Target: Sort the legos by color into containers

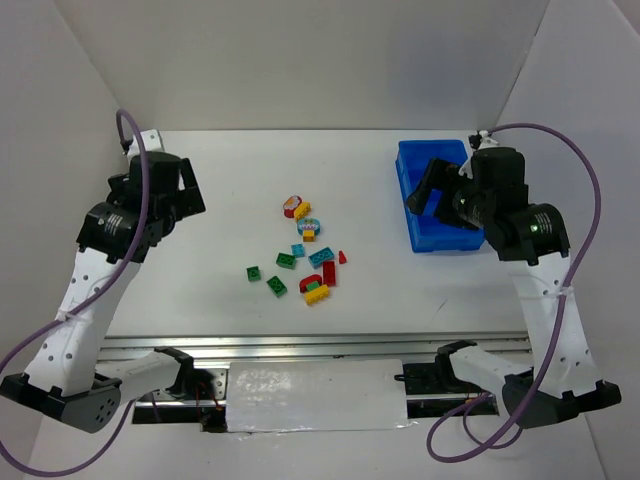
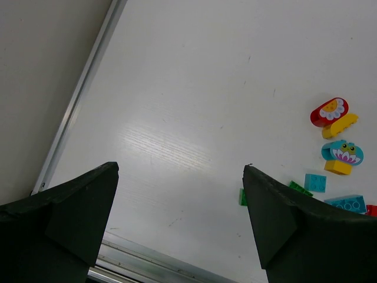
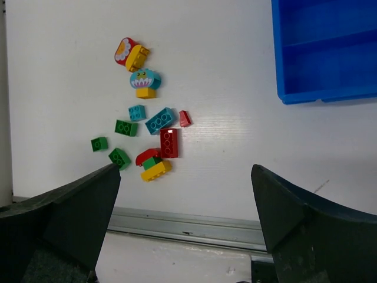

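Observation:
The legos [image 1: 305,250] lie scattered mid-table in red, yellow, green and teal. In the right wrist view they show as a red flower piece [image 3: 123,50], a teal face piece [image 3: 144,78], a long red brick [image 3: 169,142], green bricks [image 3: 125,127] and a red-green-yellow stack [image 3: 152,165]. The blue bin [image 1: 403,190] stands at the far right; its visible compartments [image 3: 330,65] hold nothing. My left gripper [image 1: 188,188] [image 2: 179,166] is open and empty, left of the bricks. My right gripper [image 1: 428,188] [image 3: 185,167] is open and empty, over the bin.
A metal rail [image 3: 194,224] runs along the table's near edge. White walls enclose the table on the left, back and right. The left wrist view shows the left wall edge strip [image 2: 76,100] and some bricks at its right, such as the red flower piece [image 2: 328,112].

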{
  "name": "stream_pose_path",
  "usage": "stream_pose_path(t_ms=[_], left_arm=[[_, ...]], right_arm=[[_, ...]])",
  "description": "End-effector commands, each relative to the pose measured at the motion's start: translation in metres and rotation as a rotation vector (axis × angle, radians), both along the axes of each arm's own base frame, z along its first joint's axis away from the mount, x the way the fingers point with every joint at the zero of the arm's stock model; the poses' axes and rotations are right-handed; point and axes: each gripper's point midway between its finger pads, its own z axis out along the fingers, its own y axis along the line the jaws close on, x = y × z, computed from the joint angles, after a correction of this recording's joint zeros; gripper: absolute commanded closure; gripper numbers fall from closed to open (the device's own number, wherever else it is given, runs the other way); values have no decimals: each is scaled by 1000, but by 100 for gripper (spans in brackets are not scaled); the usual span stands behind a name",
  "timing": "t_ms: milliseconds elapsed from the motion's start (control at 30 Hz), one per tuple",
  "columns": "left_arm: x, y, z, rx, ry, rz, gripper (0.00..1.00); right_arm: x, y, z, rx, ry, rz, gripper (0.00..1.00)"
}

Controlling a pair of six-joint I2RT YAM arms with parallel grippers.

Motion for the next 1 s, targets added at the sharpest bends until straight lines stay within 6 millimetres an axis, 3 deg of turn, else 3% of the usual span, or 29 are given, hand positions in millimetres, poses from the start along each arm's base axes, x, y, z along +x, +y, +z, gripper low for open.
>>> stream_pose_path(t_ms=[0,133,200,267,300,367,400,433,467,567,733,867,967], left_arm=[[-4,4,13,13,-45,-4,1],[-6,7,10,23,-37,6,0],[-5,5,8,16,-32,1,1],[-6,3,6,6,-26,0,0],[-6,3,5,2,-22,1,0],[-8,3,4,-12,-27,4,0],[-9,1,3,-19,-25,-1,0],[-9,0,3,-26,-26,-6,1],[-10,-1,4,-35,-30,-12,1],[-16,-4,-1,-48,-12,-37,0],[-27,-4,-13,-57,20,-46,0],[-33,-7,-24,-79,40,-57,0],[-37,-5,-25,-76,46,-55,0]], right_arm=[[9,3,17,4,-63,15,0],[13,11,9,13,-61,55,0],[18,29,-5,48,-52,143,0],[30,38,-30,23,13,146,0],[35,57,-53,-25,77,186,0],[44,64,-82,-135,134,159,0],[49,80,-110,-179,200,190,0],[54,86,-122,-195,227,193,1],[61,92,-147,-224,284,200,3],[73,105,-188,-272,364,233,12],[77,121,-227,-302,451,280,28],[79,134,-260,-331,538,302,30],[78,139,-272,-325,555,301,34]])
